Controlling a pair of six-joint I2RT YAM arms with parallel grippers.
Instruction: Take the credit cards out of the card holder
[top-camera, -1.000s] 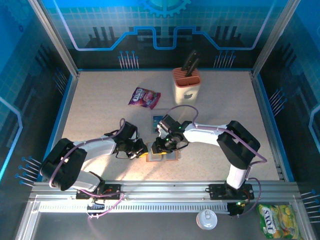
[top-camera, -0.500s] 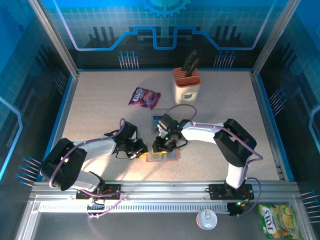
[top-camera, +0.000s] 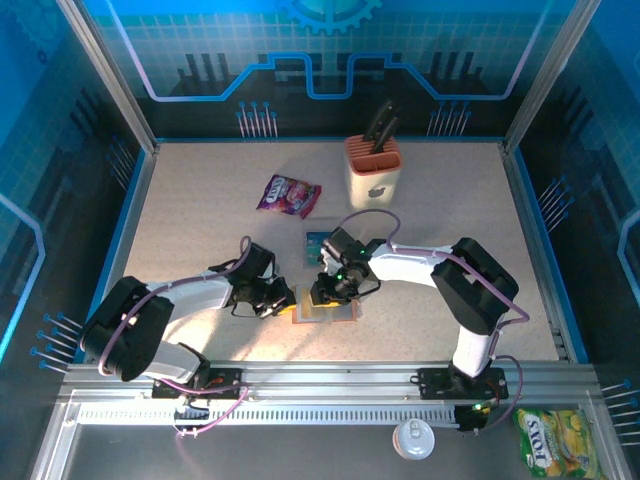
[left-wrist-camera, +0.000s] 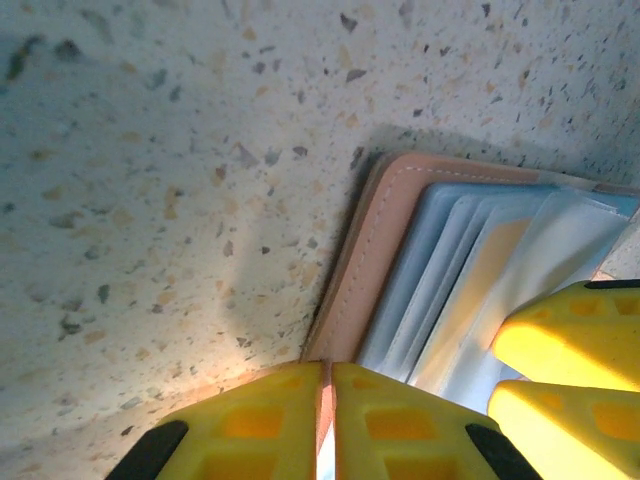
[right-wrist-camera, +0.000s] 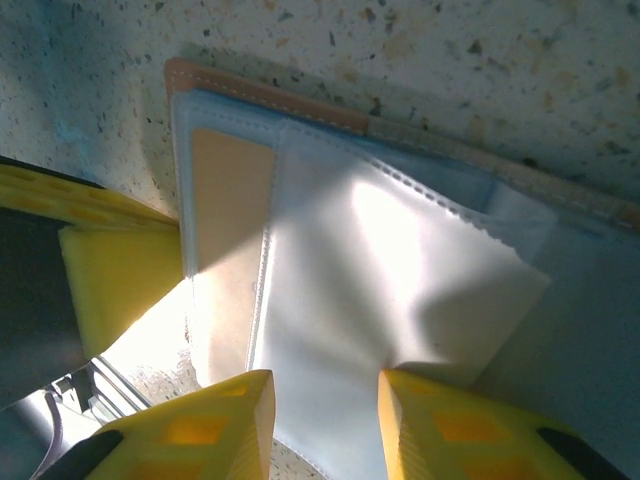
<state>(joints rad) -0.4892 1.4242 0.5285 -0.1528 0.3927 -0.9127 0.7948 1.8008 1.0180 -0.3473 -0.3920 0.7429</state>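
Tan card holder (left-wrist-camera: 358, 255), speckled beige table (left-wrist-camera: 150, 150)

Left arm (top-camera: 190, 295): low over the tabletop, elbow bent, forearm stretched out level. Left gripper (left-wrist-camera: 327, 375): yellow fingers (left-wrist-camera: 285, 420) pressed together, a hairline gap between them, pinching the brown edge of the card holder (left-wrist-camera: 360, 270).

Right arm (top-camera: 420, 265): elbow raised, forearm sloping down, wrist tipped downward. Right gripper (right-wrist-camera: 325, 390): just beside the left gripper, fingertips nearly meeting it; fingers (right-wrist-camera: 190, 430) spread, a clear gap between them, angled down.
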